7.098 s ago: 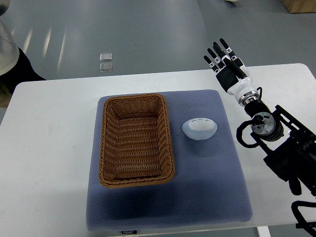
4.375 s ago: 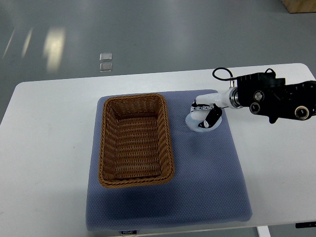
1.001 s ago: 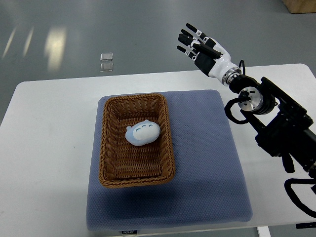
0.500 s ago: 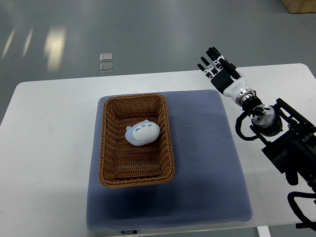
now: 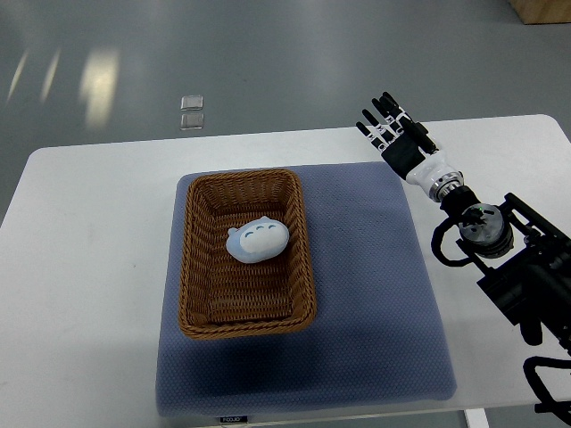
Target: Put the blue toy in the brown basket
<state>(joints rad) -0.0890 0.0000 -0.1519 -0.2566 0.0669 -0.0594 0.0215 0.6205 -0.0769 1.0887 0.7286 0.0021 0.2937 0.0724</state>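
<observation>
The pale blue toy (image 5: 257, 241) lies inside the brown wicker basket (image 5: 199, 314), in its upper middle part. The basket stands on the left half of the blue-grey mat (image 5: 375, 294). My right hand (image 5: 395, 131) is open and empty, fingers spread and pointing away from me, above the table near the mat's far right corner, well to the right of the basket. Its black arm (image 5: 513, 276) runs down the right side of the picture. My left arm does not show.
The mat lies on a white table (image 5: 89, 267). Two small clear squares (image 5: 191, 111) lie on the grey floor beyond the table's far edge.
The toy, once on the mat right of the basket, now lies inside it. Over the last second my right hand has come down a little, still open.
</observation>
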